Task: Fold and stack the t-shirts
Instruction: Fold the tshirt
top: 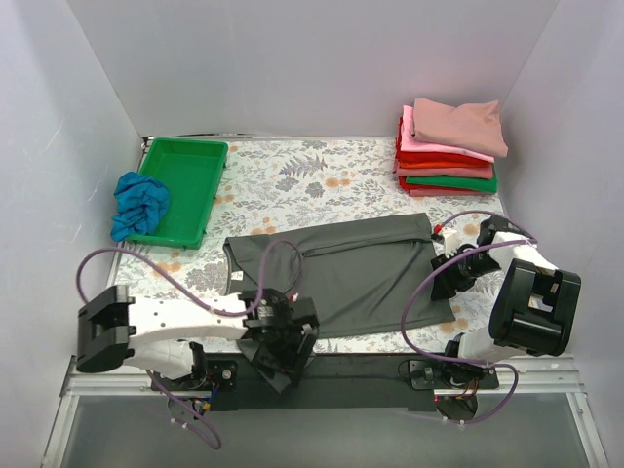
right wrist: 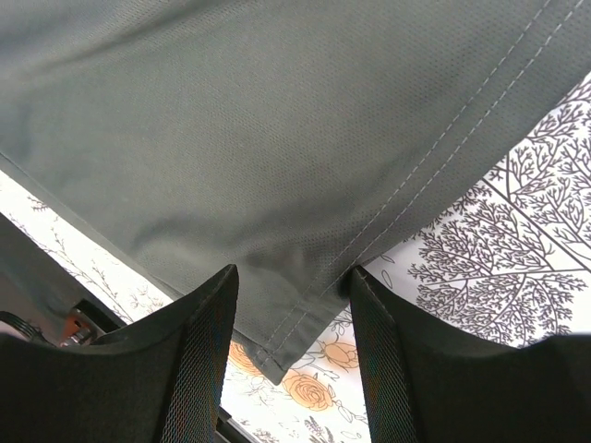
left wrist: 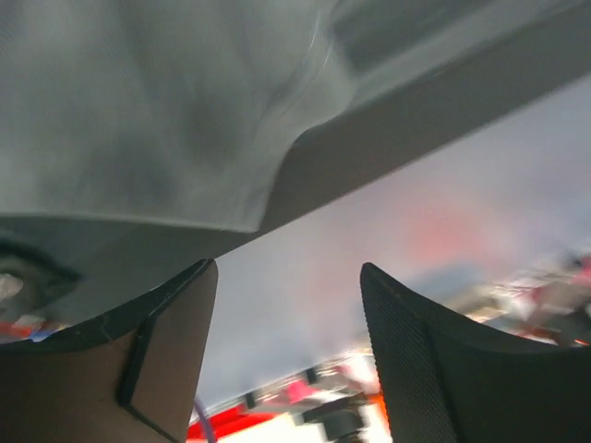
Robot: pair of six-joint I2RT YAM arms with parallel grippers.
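top external view: the dark grey t-shirt (top: 341,273) is spread flat on the near middle of the table (top: 322,166). the right gripper (right wrist: 291,277) is seen with fingers apart, the shirt's hem corner lying between them unpinched. the left gripper (left wrist: 288,277) is parted too, apparently empty, though that view is blurred. if the jaws are closed too shallow, one layer may be missed and the fold dragged askew.

A charcoal grey t-shirt (top: 341,273) is spread flat at the near middle of the worktop (top: 292,175). Folded dusty rose, pink, red and green t-shirts (top: 448,146) are stacked at the far right. A bright blue t-shirt (top: 139,203) is crumpled at the far left.
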